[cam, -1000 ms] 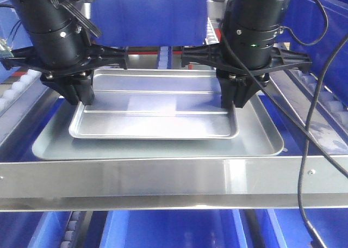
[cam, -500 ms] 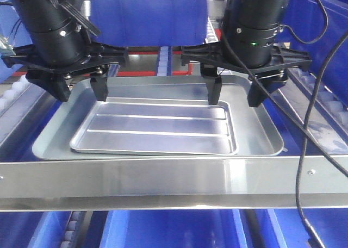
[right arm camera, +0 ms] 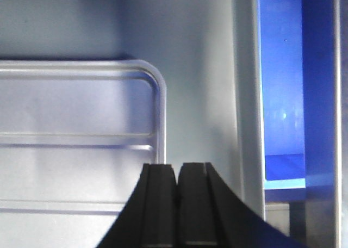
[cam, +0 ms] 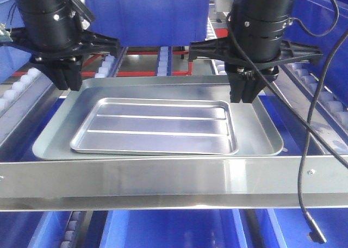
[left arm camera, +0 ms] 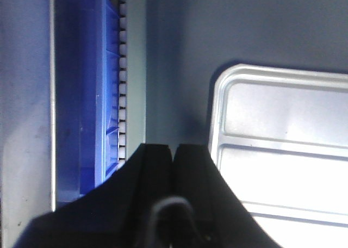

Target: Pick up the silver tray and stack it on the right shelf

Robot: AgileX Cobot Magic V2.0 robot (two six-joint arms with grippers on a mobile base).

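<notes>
Silver tray (cam: 155, 125) lies inside grey tray (cam: 261, 134).
Long axis left-right, ridges alike; left gripper (cam: 68, 79) and right gripper (cam: 246, 93) clenched, empty.

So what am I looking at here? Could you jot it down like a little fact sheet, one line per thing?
silver tray: shiny, two raised ridges, lying flat inside the larger grey tray
grey tray: bigger, duller, plain floor, resting on the shelf
right shelf: polished steel front bar, white rollers and red crossbars behind
left gripper: shut, empty, above the grey tray's back left corner
right gripper: shut, empty, beside the silver tray's far right corner
blue bins: below the shelf
</notes>
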